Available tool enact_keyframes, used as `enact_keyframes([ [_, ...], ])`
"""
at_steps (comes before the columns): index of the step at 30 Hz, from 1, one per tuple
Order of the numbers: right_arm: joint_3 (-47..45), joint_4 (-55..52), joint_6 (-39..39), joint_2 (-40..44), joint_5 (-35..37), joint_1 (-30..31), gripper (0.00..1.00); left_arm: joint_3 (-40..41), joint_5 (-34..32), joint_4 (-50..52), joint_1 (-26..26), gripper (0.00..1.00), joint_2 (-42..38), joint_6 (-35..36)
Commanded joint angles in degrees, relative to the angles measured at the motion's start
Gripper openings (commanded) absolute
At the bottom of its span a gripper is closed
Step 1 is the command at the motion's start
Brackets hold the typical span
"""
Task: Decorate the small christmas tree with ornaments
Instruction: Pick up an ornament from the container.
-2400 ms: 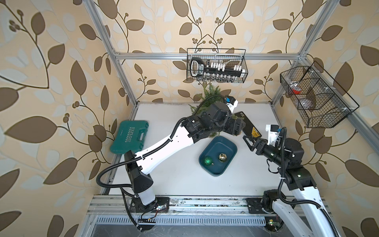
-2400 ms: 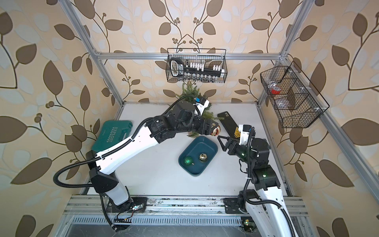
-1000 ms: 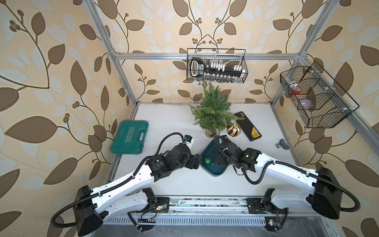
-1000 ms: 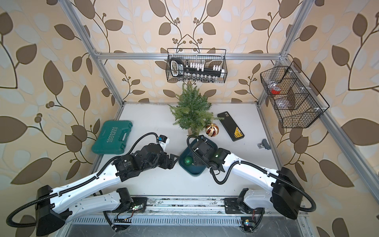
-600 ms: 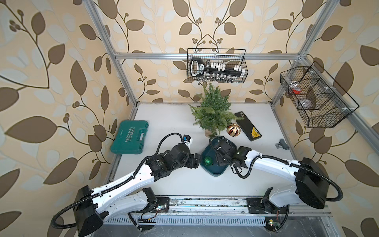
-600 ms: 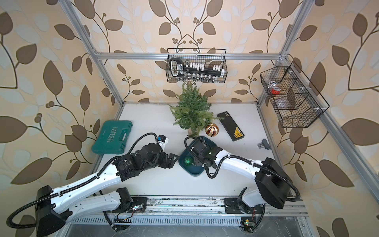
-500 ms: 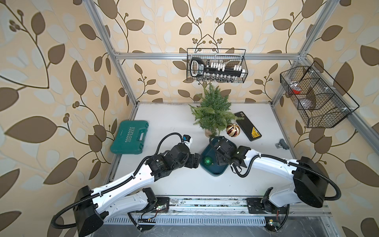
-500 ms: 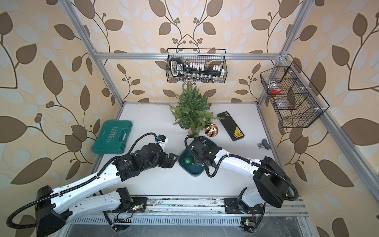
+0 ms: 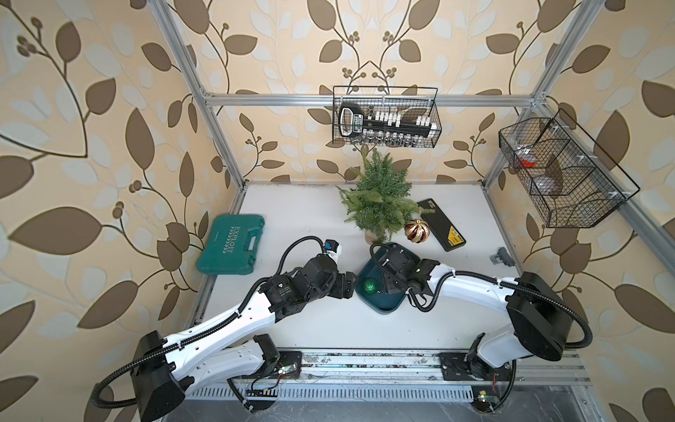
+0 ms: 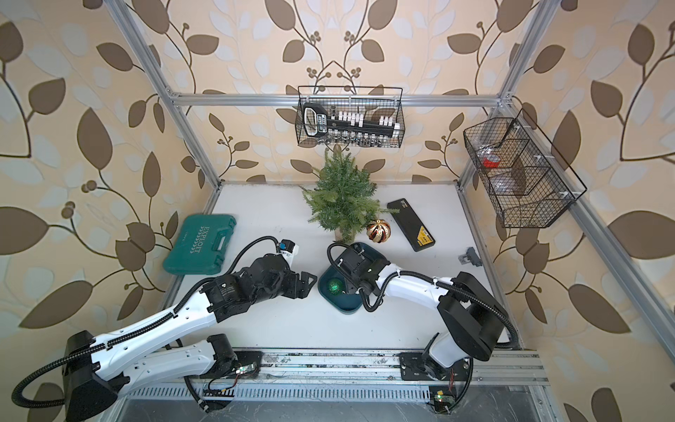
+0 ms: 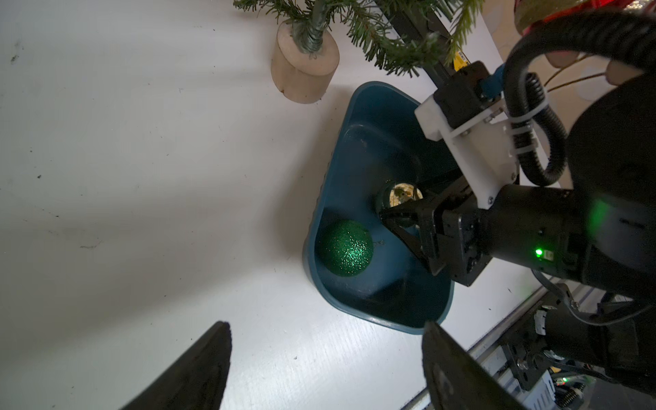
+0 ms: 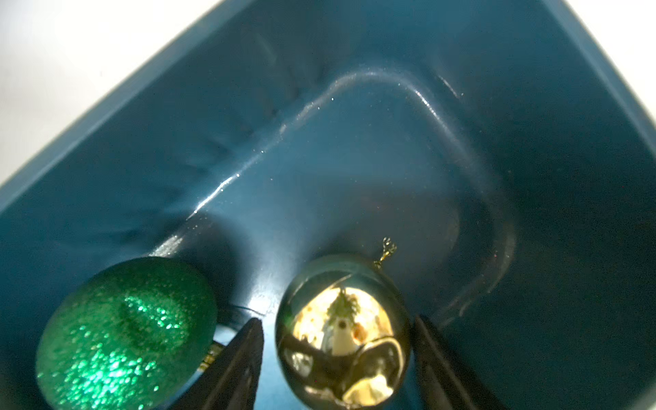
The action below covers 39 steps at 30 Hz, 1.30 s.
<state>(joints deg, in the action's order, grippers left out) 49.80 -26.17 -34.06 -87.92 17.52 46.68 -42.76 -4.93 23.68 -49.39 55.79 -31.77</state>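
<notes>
The small gold ball point(image 12: 342, 330) lies on the floor of the teal tray point(image 12: 355, 106), at the centre of both top views just below the small christmas tree point(image 9: 378, 197). The right end effector point(image 12: 337, 319) is spread around it, one finger on each side with a sliver of gap, pinching nothing. If the fingers meet it off-centre, I judge it could squirt out and roll to the tray wall. It is smooth, round and mirror-shiny, with a thin hanging loop. The glittery green ball point(image 12: 124, 333), just beside one finger, could get nudged. The red-and-gold ribbed ball point(image 9: 416, 231) sits at the tree's lower right edge; I cannot tell whether it hangs or rests. The left end effector point(image 11: 326, 324), spread and empty, hovers over the worktop point(image 9: 292, 204) left of the tray.
</notes>
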Motion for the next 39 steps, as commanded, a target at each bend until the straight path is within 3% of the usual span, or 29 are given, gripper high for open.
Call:
enact_keyframes([
  [1,0.07,0.38,0.4,-1.42,-0.46,-0.23,0.64,0.79,-0.36,-1.74,0.76,0.84,-0.61,-0.77],
  [8,0.74,0.25,1.07,-3.13,-0.68,-0.27,0.6,0.93,-0.36,-1.6,1.04,0.84,-1.21,-0.75],
  [14,1.65,-0.91,1.87,-1.8,0.12,-0.26,0.51,0.93,-0.34,-1.76,1.13,0.84,-1.38,-0.69],
  [19,2.56,-2.52,3.29,5.25,-2.03,-0.25,0.49,-0.83,0.4,-2.0,1.21,0.84,-1.3,0.0],
  [30,5.38,-4.19,4.66,28.32,-19.81,-3.07,0.5,-10.36,8.19,-2.06,3.51,0.84,-1.48,2.81],
  [39,17.12,-6.27,6.12,31.64,-22.11,-4.55,0.51,-17.28,16.68,-3.18,7.43,0.84,0.06,2.69],
])
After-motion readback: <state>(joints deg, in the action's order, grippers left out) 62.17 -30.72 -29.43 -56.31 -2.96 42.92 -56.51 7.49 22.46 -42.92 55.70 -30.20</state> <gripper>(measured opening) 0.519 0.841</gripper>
